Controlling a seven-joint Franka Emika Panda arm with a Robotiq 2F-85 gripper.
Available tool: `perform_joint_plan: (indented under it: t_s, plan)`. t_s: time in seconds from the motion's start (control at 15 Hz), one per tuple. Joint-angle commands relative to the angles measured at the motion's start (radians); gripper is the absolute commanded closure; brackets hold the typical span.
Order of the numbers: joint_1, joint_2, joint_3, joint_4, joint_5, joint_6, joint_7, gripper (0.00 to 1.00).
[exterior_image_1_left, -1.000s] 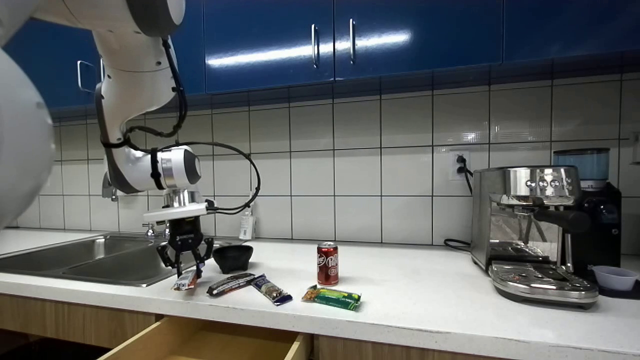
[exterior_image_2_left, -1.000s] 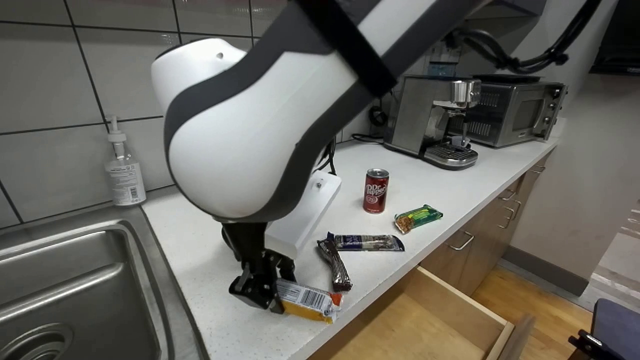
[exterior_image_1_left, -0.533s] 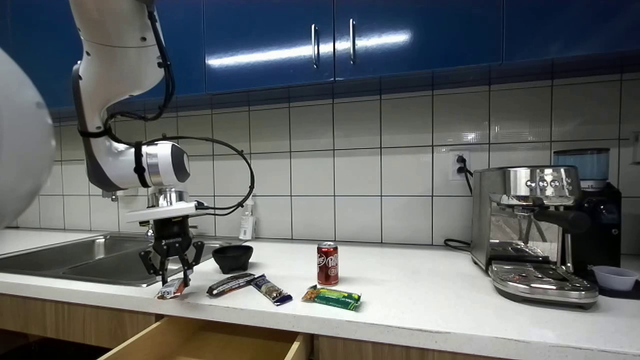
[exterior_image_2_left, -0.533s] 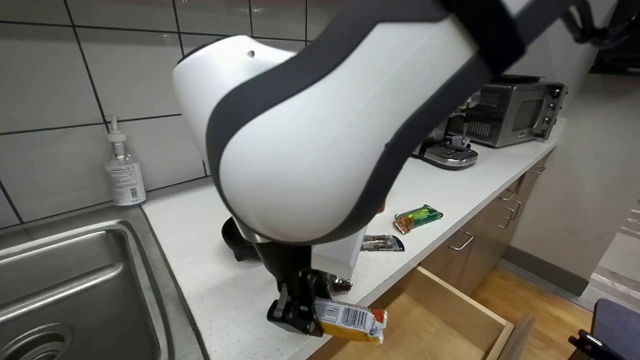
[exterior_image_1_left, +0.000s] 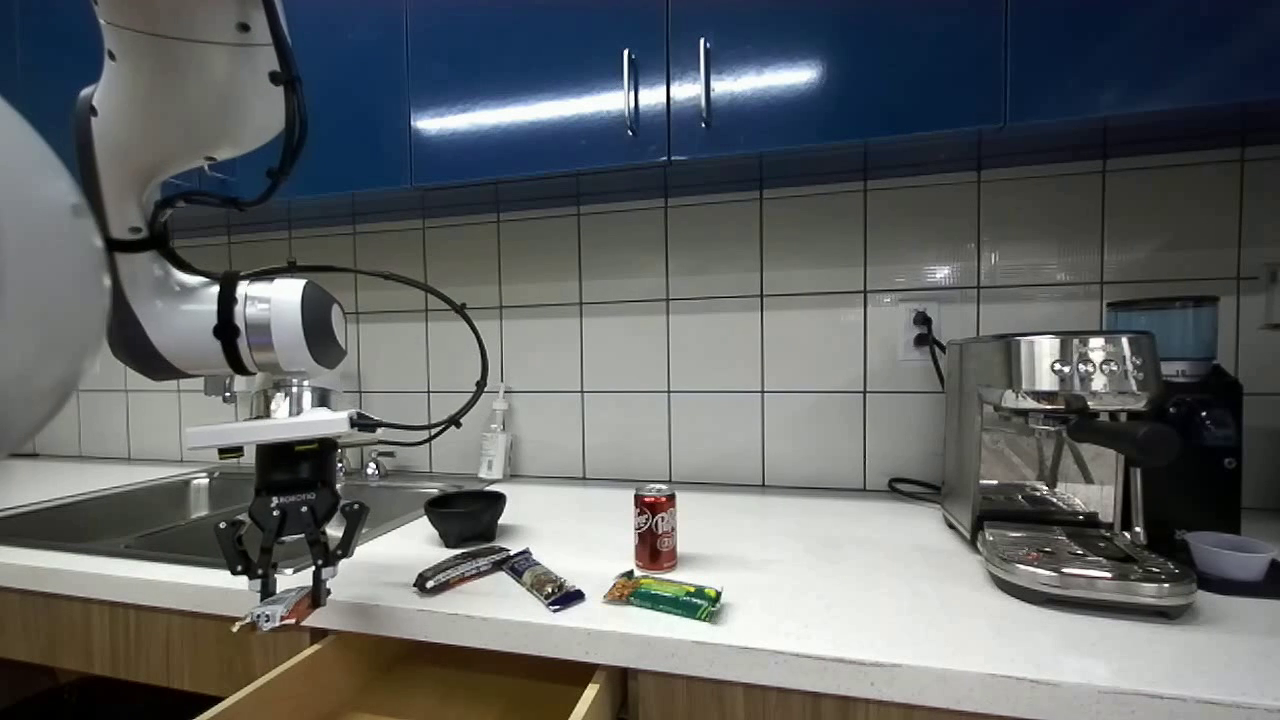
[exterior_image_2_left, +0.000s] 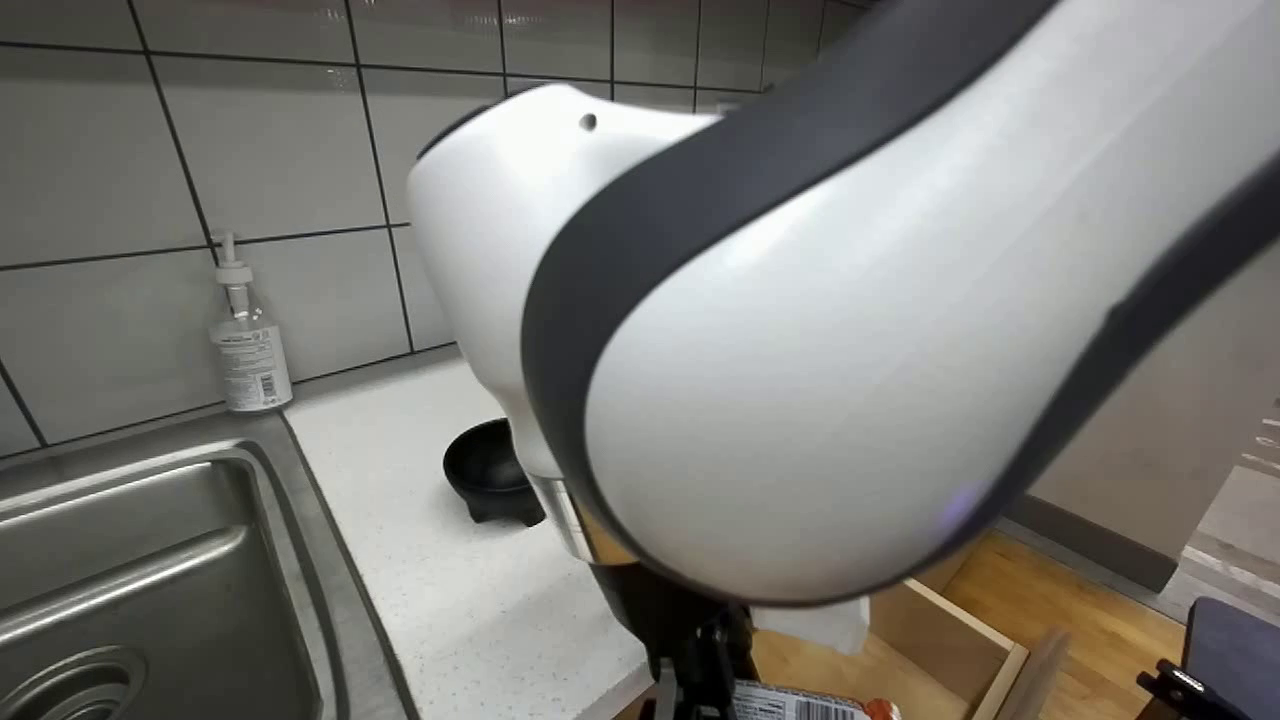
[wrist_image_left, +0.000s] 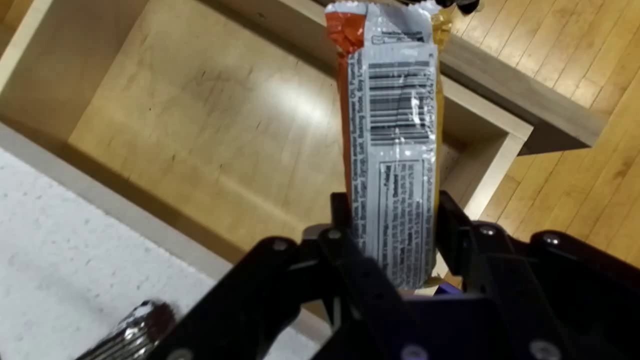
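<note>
I hold snack bar near one end, gripper partly closed on its sides; wrist view shows bar over pulled-out wooden drawer. Free end may twist: I need steady pressure, clearance from table.

An exterior view, farther off, faces the wall; an exterior view looks down near the sink, lower left; the wrist view looks down into the drawer all 3 share.
</note>
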Motion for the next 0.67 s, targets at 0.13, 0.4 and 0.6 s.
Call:
perform_joint_plan:
  t_s: [0.13, 0.4, 0.6]
  plan:
    - [-0.018, -0.061, 0.023, -0.086, 0.051, -0.002, 0.012, 0.81]
    - [-0.007, -0.033, 0.017, -0.094, 0.057, 0.030, 0.076, 0.81]
    - [0.003, -0.011, 0.012, -0.099, 0.047, 0.081, 0.147, 0.81]
